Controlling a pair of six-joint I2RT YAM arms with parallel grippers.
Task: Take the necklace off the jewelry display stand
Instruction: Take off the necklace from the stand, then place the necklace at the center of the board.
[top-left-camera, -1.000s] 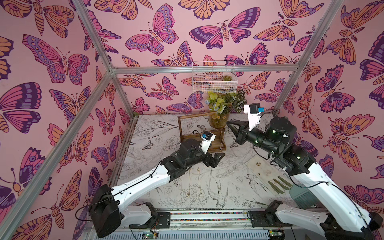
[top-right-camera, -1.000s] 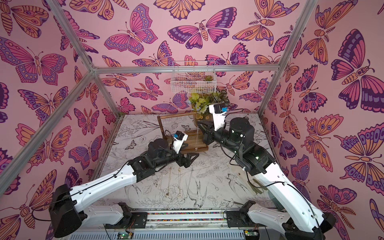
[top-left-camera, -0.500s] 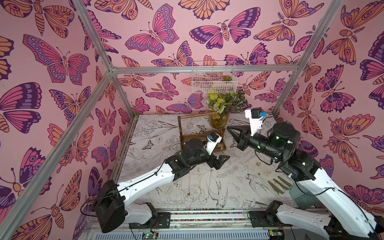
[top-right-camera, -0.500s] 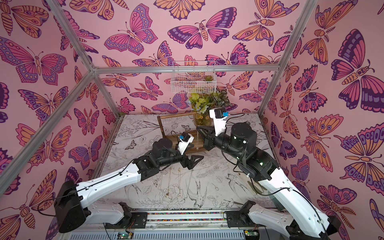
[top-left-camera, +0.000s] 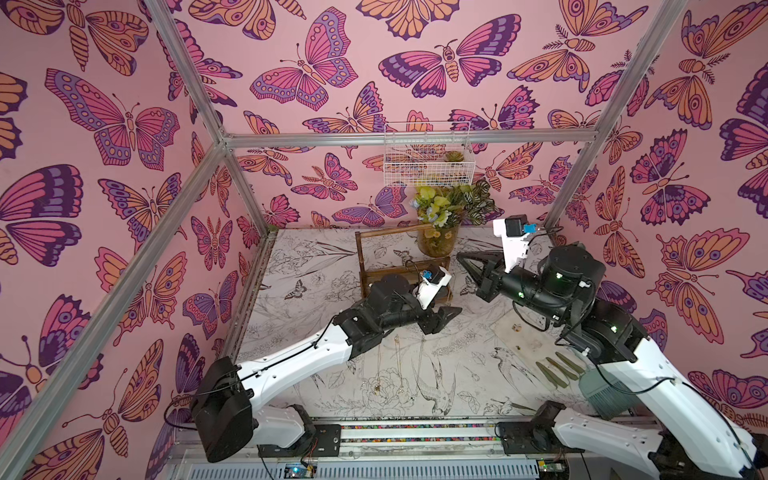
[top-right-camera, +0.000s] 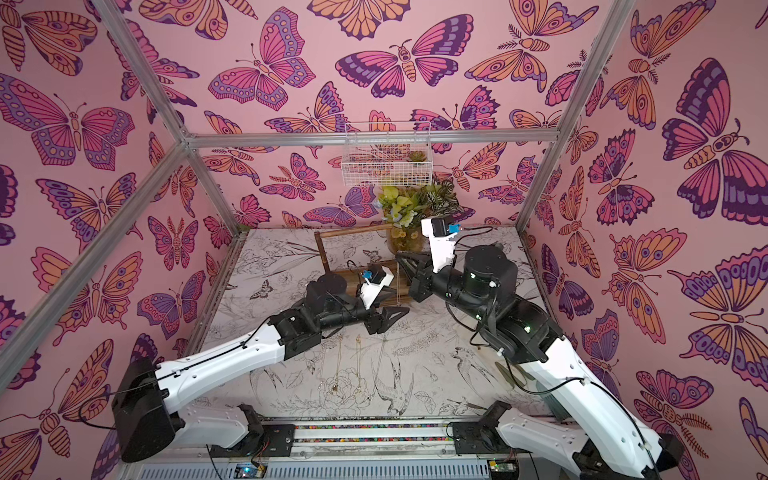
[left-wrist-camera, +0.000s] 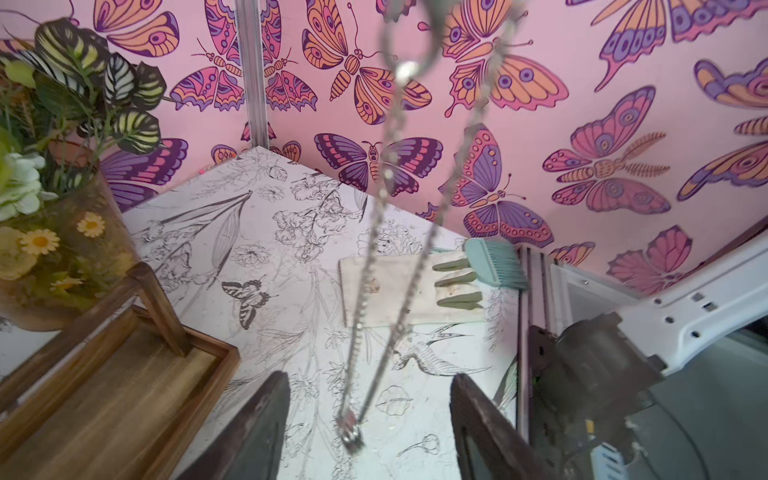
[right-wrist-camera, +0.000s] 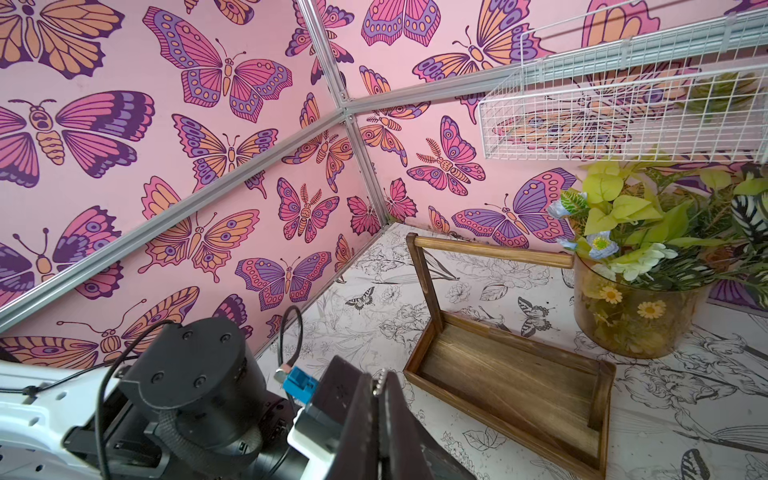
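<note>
Two arms meet over the middle of the table (top-left-camera: 299, 266). Your left arm (top-left-camera: 291, 361) lies long and low from its base, bent back sharply at the elbow, with its forearm reaching toward the right. It puts the left gripper (top-left-camera: 451, 315) just off the near right corner of the jewelry display stand (top-left-camera: 386, 231). Its jaws stand partly apart and grip nothing. In the left wrist view the necklace (left-wrist-camera: 349, 424) hangs as a doubled chain, its pendant end in the gap between the two fingers (left-wrist-camera: 257, 432). As far as you can tell, it touches neither. The necklace is off the stand, dangling in the air just right of it. Your right arm (top-left-camera: 665, 395) folds at the elbow and points back toward the left, with the right gripper (right-wrist-camera: 376, 378) higher than the left one. Its jaws are pressed together on the chain's upper end, a few links showing at the tip.
</note>
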